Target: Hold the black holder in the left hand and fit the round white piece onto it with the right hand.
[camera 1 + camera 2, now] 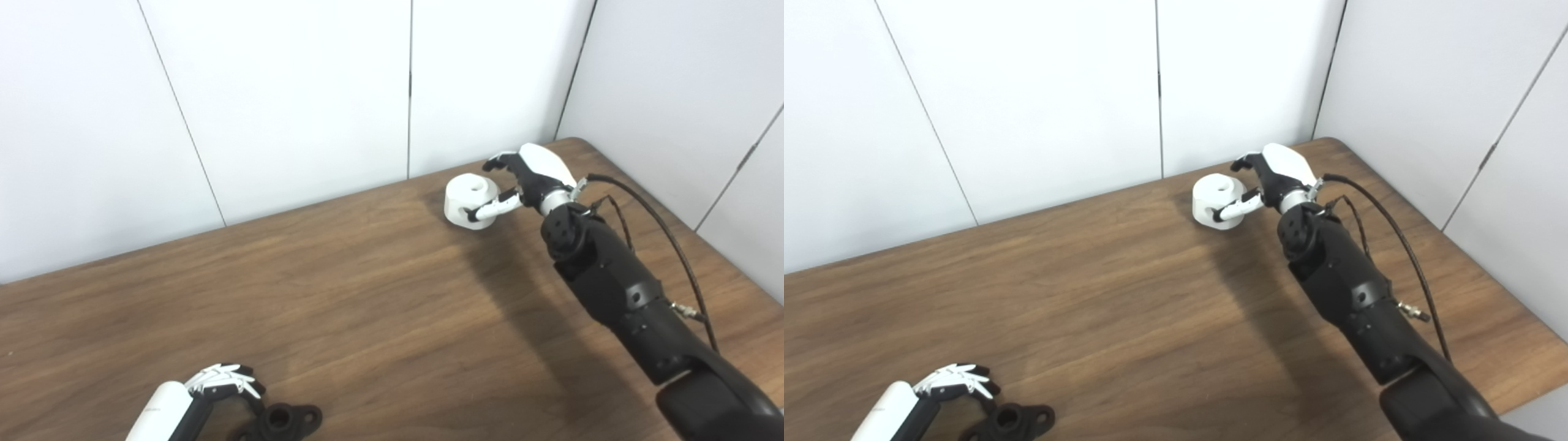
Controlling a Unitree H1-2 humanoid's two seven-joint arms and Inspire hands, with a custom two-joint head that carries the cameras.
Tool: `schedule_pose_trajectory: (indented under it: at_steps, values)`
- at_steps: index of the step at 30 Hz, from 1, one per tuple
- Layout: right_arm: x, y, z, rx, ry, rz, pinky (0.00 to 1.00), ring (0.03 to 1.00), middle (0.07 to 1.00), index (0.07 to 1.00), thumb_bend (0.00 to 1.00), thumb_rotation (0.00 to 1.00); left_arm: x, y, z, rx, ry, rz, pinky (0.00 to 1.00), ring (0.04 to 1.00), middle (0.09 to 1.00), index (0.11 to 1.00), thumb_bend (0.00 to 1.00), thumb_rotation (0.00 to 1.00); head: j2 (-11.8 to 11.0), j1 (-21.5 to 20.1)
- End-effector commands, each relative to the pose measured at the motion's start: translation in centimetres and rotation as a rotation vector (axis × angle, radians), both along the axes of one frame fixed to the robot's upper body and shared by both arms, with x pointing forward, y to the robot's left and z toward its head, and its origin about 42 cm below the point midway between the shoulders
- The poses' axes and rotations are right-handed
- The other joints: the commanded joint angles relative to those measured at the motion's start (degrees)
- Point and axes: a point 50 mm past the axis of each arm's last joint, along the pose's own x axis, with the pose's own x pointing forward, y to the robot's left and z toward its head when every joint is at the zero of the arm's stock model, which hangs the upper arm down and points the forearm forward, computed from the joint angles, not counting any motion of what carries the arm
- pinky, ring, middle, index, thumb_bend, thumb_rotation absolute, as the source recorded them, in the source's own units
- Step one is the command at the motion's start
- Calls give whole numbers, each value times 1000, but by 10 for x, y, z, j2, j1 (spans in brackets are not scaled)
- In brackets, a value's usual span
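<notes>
Black holder (283,420) at near left edge of wooden counter (367,294), flat, left robot hand (223,381) curled over its left end, grip unclear. Round white piece (470,201) far right near wall, sitting on counter, right robot hand (530,174) spread around it, thumb against its front.

The holder (285,421) lies at the near left of the worktop (367,294), beside the left hand (223,383). The round piece (470,201) sits far right, with the right hand (533,174) at it.
</notes>
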Motion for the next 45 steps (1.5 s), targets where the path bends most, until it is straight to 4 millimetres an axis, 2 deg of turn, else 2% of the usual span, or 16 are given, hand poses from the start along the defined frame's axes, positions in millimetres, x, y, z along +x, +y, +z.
schedule_pose_trajectory:
  at_steps: [1, 4, 5, 6, 8, 22, 28, 32, 33, 34, 35, 38, 45]
  values:
    - [8, 2, 21, -77, -134, -1, 638, 767, 751, 653, 933, 299, -5, 11, -8, 54, 62, 19, 829, 796, 666, 482, 518, 40, 2, 1]
    - [9, 2, 17, -111, -210, -5, 601, 728, 707, 581, 892, 194, -6, 11, -6, 49, 63, 19, 831, 796, 667, 482, 518, 41, 4, 1]
    - [9, 2, 16, -116, -230, -5, 594, 720, 692, 525, 676, 162, -7, 11, -6, 49, 62, 20, 832, 796, 667, 482, 518, 41, 5, 1]
    - [10, 2, 15, -126, -247, -9, 595, 718, 683, 506, 602, 150, -7, 11, -5, 49, 62, 20, 832, 795, 667, 483, 518, 41, 6, 1]
    - [10, 1, 14, -143, -271, -10, 593, 708, 661, 487, 540, 136, -7, 11, -4, 50, 61, 22, 833, 795, 668, 483, 518, 41, 6, 1]
    - [7, -1, 15, -134, -276, -15, 598, 712, 670, 482, 526, 141, -9, 10, 0, 48, 54, 29, 825, 789, 663, 482, 518, 40, 17, 3]
    - [9, -2, 19, -112, -263, -8, 596, 713, 671, 484, 526, 143, -7, 10, -1, 43, 60, 31, 830, 792, 666, 482, 518, 40, 14, 4]
    - [9, -4, 25, -91, -210, 2, 632, 763, 727, 491, 525, 148, -4, 10, -2, 42, 56, 27, 823, 792, 662, 482, 518, 40, 13, 4]
    - [8, -4, 29, -93, -198, 7, 642, 777, 748, 566, 725, 181, -4, 9, -2, 45, 57, 29, 820, 790, 661, 482, 518, 40, 13, 4]
    - [7, -4, 32, -93, -193, 12, 650, 792, 770, 632, 860, 210, -4, 9, -2, 47, 57, 29, 819, 790, 661, 482, 518, 40, 11, 4]
    - [6, -5, 35, -95, -189, 17, 657, 799, 781, 662, 913, 217, -4, 9, -2, 48, 58, 30, 819, 789, 661, 482, 518, 40, 11, 4]
    - [4, -7, 42, -105, -177, 28, 681, 819, 819, 732, 987, 230, -3, 8, -2, 48, 62, 33, 819, 789, 661, 482, 518, 40, 9, 2]
    - [-3, -13, 60, -116, -192, 52, 684, 848, 859, 821, 1000, 218, -2, 8, -2, 49, 61, 31, 813, 787, 661, 482, 518, 40, 8, -1]
